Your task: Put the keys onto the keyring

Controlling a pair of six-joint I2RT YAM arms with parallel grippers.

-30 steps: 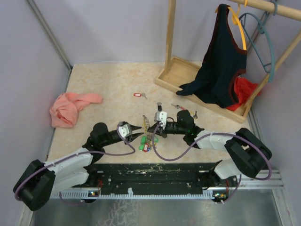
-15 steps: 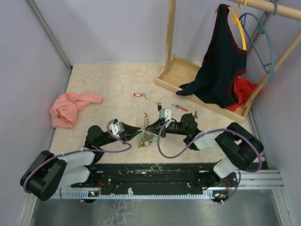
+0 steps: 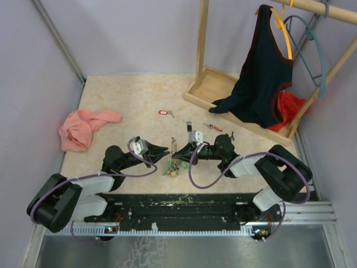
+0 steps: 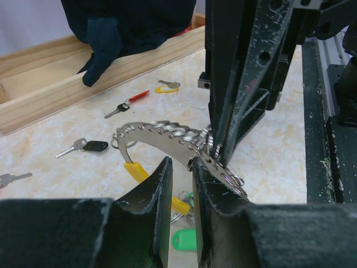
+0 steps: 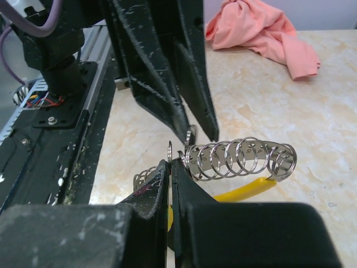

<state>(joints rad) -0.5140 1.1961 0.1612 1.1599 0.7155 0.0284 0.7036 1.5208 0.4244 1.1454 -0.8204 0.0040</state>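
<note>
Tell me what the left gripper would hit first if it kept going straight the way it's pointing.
The keyring, its row of silver rings lying right across the left gripper tips. Directly behind stands the right gripper, shut on it. Depth is unclear; the left tips and the rings may already touch.

Our left gripper (image 3: 162, 149) and right gripper (image 3: 178, 149) nearly meet; we see the keyring (image 3: 174, 166) at their 6 o'clock, 1 red-tagged key (image 3: 163, 113) at 12.

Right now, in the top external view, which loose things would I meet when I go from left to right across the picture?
pink cloth → red-tagged key → black-tagged key → red-headed key → teal hanger
</note>
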